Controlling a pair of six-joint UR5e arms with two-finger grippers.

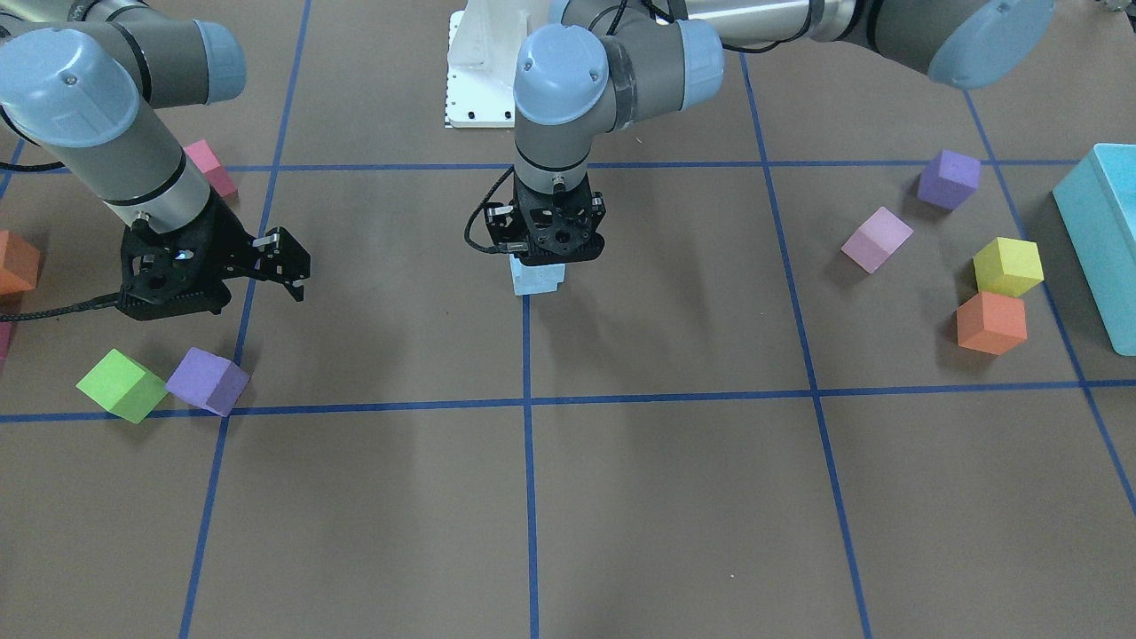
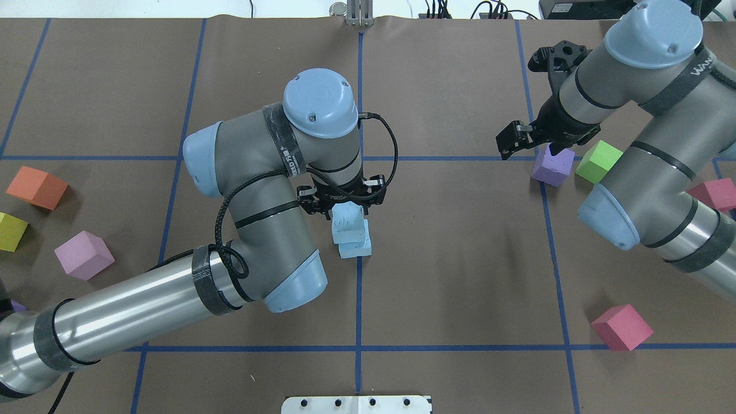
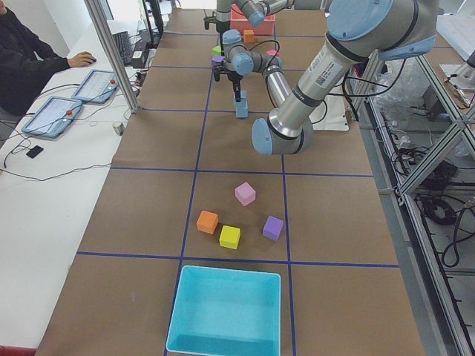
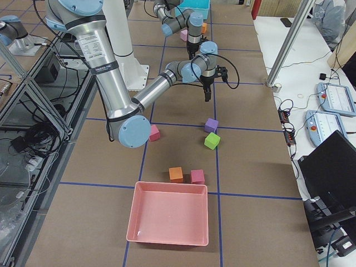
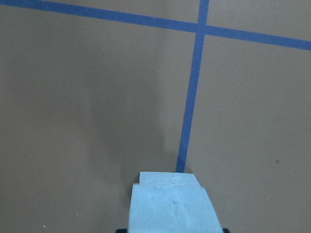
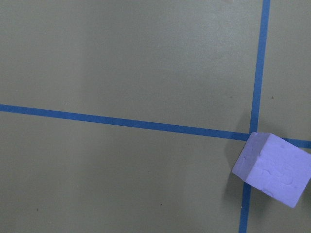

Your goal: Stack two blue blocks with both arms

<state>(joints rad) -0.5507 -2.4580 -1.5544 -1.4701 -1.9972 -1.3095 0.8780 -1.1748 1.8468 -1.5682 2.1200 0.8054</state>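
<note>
The two blue blocks stand stacked on the centre tape line. The upper blue block [image 2: 348, 221] rests on the lower blue block [image 2: 356, 248], slightly offset. My left gripper [image 2: 349, 211] points straight down and is opening around the upper block, which fills the bottom of the left wrist view [image 5: 170, 204]. In the front view one blue block [image 1: 537, 277] shows under that gripper [image 1: 543, 257]. My right gripper [image 2: 513, 141] is open and empty, raised off to the side beside a purple cube [image 2: 553, 167].
A green cube [image 2: 599, 161] lies by the purple one, and pink cubes [image 2: 622, 326] lie on the right half. Orange, yellow, pink and purple cubes [image 1: 994, 321] and a teal box [image 1: 1105, 240] are on my left side. A pink tray [image 4: 169, 219] sits at the right end.
</note>
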